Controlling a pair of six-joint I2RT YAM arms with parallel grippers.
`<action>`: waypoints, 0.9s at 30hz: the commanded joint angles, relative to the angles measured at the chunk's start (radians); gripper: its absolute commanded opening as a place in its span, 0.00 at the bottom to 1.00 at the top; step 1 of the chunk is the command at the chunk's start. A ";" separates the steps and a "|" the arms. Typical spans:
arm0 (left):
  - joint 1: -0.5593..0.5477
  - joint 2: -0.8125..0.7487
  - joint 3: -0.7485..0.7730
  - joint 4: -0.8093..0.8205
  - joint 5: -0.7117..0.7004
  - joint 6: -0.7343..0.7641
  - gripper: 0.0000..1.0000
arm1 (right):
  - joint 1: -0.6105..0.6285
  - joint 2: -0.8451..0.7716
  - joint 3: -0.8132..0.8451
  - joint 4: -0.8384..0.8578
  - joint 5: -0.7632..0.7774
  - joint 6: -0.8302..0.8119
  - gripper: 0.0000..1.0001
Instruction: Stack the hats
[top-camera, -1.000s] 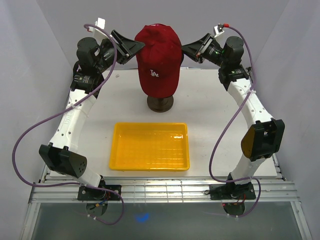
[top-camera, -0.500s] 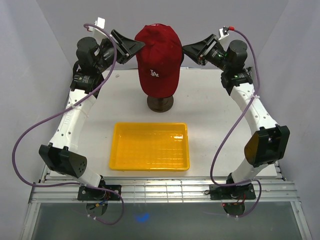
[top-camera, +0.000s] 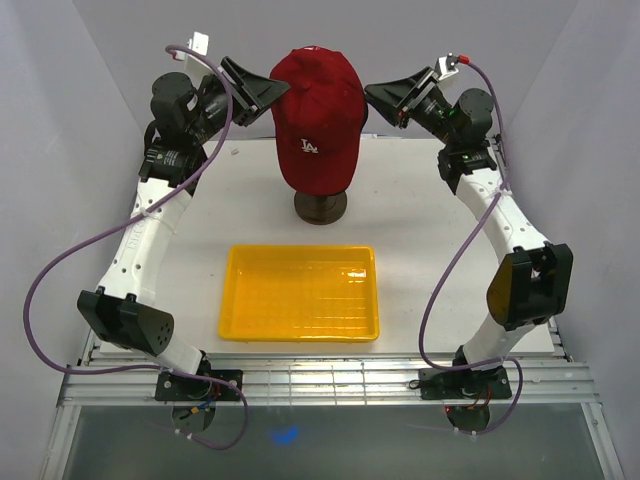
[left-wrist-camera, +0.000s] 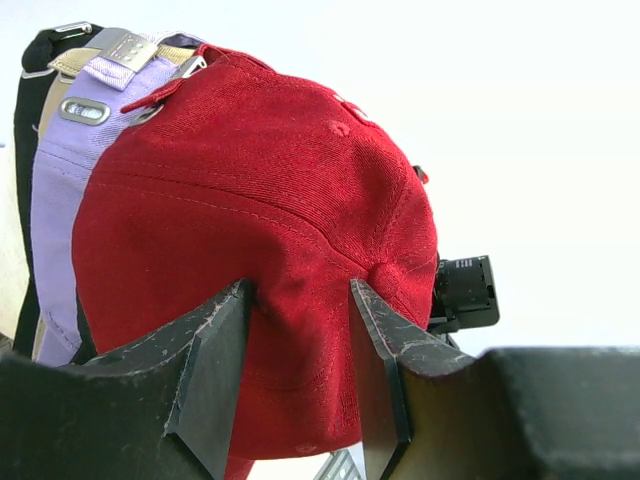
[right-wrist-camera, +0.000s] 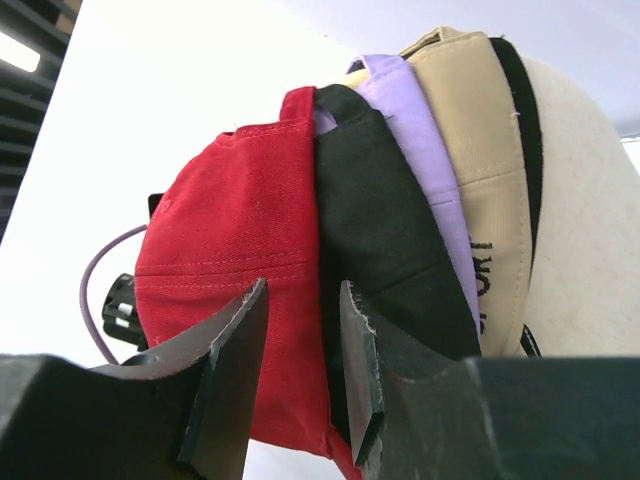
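Several hats sit nested on the mannequin head, the red hat (top-camera: 318, 110) with the white LA logo outermost. In the right wrist view the red hat (right-wrist-camera: 230, 230), black hat (right-wrist-camera: 375, 220), lavender hat (right-wrist-camera: 420, 140) and tan hat (right-wrist-camera: 480, 150) show edge to edge. My left gripper (top-camera: 272, 92) is at the red hat's left side, open, with the red crown (left-wrist-camera: 250, 200) bulging between its jaws (left-wrist-camera: 298, 290). My right gripper (top-camera: 368, 97) is at the hat's right side, open (right-wrist-camera: 302, 288), with nothing held.
The cream mannequin head (right-wrist-camera: 590, 220) stands on a dark round base (top-camera: 320, 207) at the back centre of the table. A yellow tray (top-camera: 230, 300) lies in front of it, between the two arms. Grey walls close in both sides.
My right gripper has opened its jaws off the hat's edge and lifted slightly, and its elbow has shifted. The left arm and the hats have not moved.
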 joint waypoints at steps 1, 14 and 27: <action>-0.007 -0.004 0.040 0.015 0.015 0.005 0.54 | -0.005 0.022 0.028 0.146 -0.030 0.060 0.41; -0.007 0.008 0.034 0.020 0.021 0.002 0.54 | -0.004 0.057 0.016 0.229 -0.043 0.114 0.41; -0.007 0.016 0.025 0.027 0.023 -0.003 0.54 | 0.001 0.080 0.025 0.270 -0.050 0.150 0.42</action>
